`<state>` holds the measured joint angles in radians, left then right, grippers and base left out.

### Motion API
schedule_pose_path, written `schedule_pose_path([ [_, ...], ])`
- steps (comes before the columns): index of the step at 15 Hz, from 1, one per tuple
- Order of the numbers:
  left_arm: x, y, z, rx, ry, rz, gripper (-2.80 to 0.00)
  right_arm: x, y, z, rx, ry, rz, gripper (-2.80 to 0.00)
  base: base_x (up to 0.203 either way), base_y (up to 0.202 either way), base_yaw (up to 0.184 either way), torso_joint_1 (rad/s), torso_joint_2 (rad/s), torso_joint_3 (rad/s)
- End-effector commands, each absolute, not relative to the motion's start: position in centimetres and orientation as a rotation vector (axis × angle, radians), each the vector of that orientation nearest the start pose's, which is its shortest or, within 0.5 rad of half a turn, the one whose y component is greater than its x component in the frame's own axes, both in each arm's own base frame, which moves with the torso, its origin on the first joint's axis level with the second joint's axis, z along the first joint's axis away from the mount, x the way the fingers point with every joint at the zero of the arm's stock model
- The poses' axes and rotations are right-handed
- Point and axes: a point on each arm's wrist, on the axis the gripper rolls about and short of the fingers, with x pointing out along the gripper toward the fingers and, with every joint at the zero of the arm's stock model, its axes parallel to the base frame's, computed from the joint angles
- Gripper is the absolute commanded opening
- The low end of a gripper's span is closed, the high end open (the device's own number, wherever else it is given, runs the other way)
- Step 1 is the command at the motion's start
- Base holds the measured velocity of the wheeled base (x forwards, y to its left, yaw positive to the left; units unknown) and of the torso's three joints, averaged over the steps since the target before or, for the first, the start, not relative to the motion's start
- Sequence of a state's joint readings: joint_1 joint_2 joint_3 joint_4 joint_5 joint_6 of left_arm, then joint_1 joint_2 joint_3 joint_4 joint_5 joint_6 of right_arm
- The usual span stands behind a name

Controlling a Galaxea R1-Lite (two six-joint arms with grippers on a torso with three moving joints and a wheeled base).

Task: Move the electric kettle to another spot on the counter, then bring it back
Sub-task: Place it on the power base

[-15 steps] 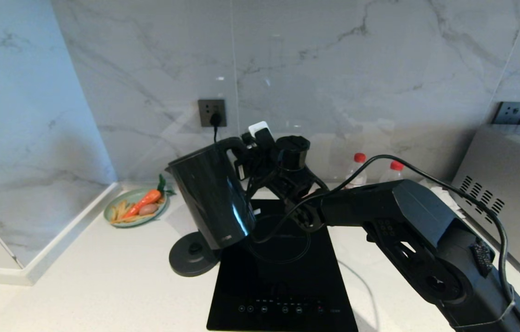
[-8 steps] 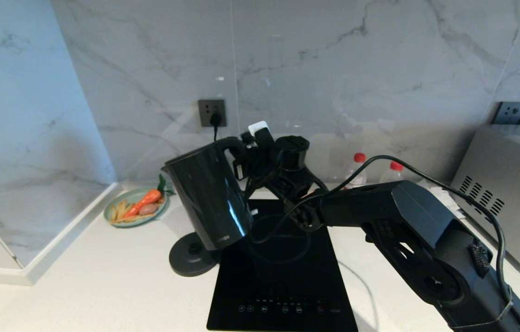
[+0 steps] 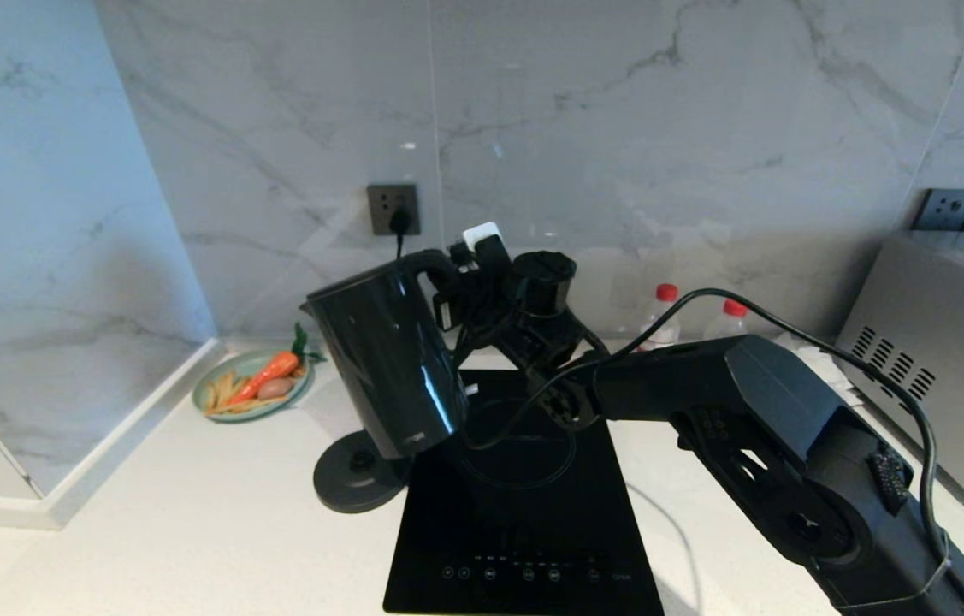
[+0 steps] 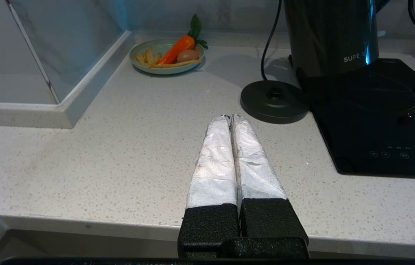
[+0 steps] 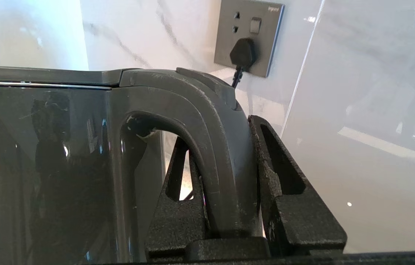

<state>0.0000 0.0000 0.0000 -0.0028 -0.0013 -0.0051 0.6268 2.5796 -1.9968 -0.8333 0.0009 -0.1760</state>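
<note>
The glossy black electric kettle (image 3: 392, 368) hangs tilted, its bottom just above the round base disc (image 3: 353, 475) and the left edge of the cooktop. My right gripper (image 3: 450, 295) is shut on the kettle's loop handle (image 5: 225, 154), one finger inside the loop and one outside. In the left wrist view the kettle (image 4: 330, 33) shows its white lettering behind the base disc (image 4: 273, 101). My left gripper (image 4: 229, 117) is shut and empty, well above the front edge of the white speckled counter (image 4: 119, 147). It is outside the head view.
A black cooktop (image 3: 524, 505) lies right of the disc. A green plate with a carrot (image 3: 252, 385) sits at the back left corner. Two red-capped bottles (image 3: 661, 312) and a metal appliance (image 3: 943, 342) stand at the right. A cord runs to the wall socket (image 3: 393, 210).
The kettle has shifted slightly to the left in my right gripper, still tilted. The left arm has not visibly moved.
</note>
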Motion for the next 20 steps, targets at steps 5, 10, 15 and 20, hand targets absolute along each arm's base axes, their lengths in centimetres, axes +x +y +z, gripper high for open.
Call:
schedule_pose_path([
  [5,-2.3,0.0,7.5,-0.005,-0.002,-0.002,-2.8,43.5,32.1,15.2,-0.083,-0.319,0.572,-2.8,0.0,0.0,0.0,0.0,0.0,0.0],
  [10,-2.3,0.0,7.5,-0.005,-0.002,-0.002,-2.8,42.7,33.4,14.5,-0.108,-0.317,0.595,-2.8,0.0,0.0,0.0,0.0,0.0,0.0],
  [15,-2.3,0.0,7.5,-0.005,-0.002,-0.002,-2.8,42.4,33.6,14.3,-0.106,-0.29,0.455,-2.8,0.0,0.0,0.0,0.0,0.0,0.0],
  [20,-2.3,0.0,7.5,-0.006,-0.002,-0.002,-2.8,42.2,33.5,15.1,-0.103,-0.3,0.474,-2.8,0.0,0.0,0.0,0.0,0.0,0.0],
])
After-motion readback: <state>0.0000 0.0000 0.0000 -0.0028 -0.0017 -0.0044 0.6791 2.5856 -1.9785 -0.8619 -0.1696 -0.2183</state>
